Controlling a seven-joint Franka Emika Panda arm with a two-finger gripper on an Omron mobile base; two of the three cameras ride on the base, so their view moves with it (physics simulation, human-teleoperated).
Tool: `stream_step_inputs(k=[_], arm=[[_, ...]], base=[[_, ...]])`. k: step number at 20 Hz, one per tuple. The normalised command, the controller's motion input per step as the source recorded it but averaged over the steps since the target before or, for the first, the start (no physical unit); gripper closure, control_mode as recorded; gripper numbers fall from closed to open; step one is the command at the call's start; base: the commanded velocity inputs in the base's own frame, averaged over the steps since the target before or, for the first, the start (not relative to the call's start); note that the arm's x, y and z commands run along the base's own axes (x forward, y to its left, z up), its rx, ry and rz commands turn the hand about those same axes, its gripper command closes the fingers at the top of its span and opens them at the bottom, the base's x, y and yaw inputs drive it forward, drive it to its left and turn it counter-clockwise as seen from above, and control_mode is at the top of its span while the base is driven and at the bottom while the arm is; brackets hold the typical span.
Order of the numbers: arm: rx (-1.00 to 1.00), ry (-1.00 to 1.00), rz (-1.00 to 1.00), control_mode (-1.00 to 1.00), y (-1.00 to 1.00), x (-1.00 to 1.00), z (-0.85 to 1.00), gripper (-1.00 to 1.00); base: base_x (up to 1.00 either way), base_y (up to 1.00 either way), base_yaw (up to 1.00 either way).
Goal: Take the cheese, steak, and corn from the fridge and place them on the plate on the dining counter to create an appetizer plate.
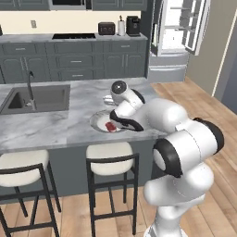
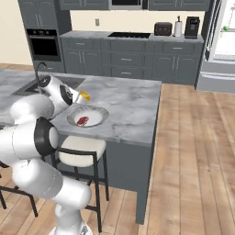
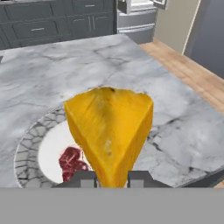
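Kitchen scene, rendered: grey-veined marble dining counter (image 1: 69,125) in foreground, dark grey cabinets (image 1: 74,60) along back wall.

1. Cheese (image 3: 111,131): orange-yellow wedge, held narrow end down betw. the two finger tips of the gripper (image 3: 112,178). Jaws closed on it, gap only as wide as the wedge's thin end. Wedge hangs above the plate (image 3: 26,153), over its near/right rim area in hand view. Whether it touches the plate: can't tell. In right base view the cheese (image 2: 84,97) shows as a small yellow spot at the hand, just beside the plate's (image 2: 98,120) far-left edge.

2. Steak (image 3: 72,162): dark red lump, lies flat on plate's white centre, partly behind the cheese in hand view. Also seen in left base view (image 1: 111,126) and right base view (image 2: 82,120).

3. Plate: round, white centre, grey patterned rim, sits on counter near the edge facing the stools (image 1: 111,157).

4. Sink (image 1: 34,99) w/ faucet: inset in counter, well apart from plate.

5. Fridge (image 1: 178,32): white, doors open, at back right beyond wood floor (image 2: 193,151).

6. Back worktop: toaster (image 1: 106,28), coffee machine (image 1: 133,26).
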Motion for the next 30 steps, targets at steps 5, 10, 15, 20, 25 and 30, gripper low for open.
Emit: stream_step_inputs(k=[5, 10, 15, 20, 25, 30], arm=[[0.00, 0.05, 0.00, -1.00, 0.11, 0.28, -0.58, 1.00], [0.00, 0.06, 0.00, -1.00, 0.04, 0.33, -0.52, 1.00], [0.00, 0.07, 0.00, -1.00, 0.00, 0.34, -0.46, 1.00], [0.00, 0.10, 0.00, -1.00, 0.00, 0.38, -0.43, 1.00], [0.00, 0.10, 0.00, -1.00, 0.00, 0.36, -0.41, 1.00], [0.00, 0.08, 0.00, -1.00, 0.00, 0.37, -0.28, -1.00]], base=[[0.00, 0.00, 0.00], [0.00, 0.00, 0.00], [0.00, 0.00, 0.00], [0.00, 0.00, 0.00], [0.00, 0.00, 0.00], [0.00, 0.00, 0.00]])
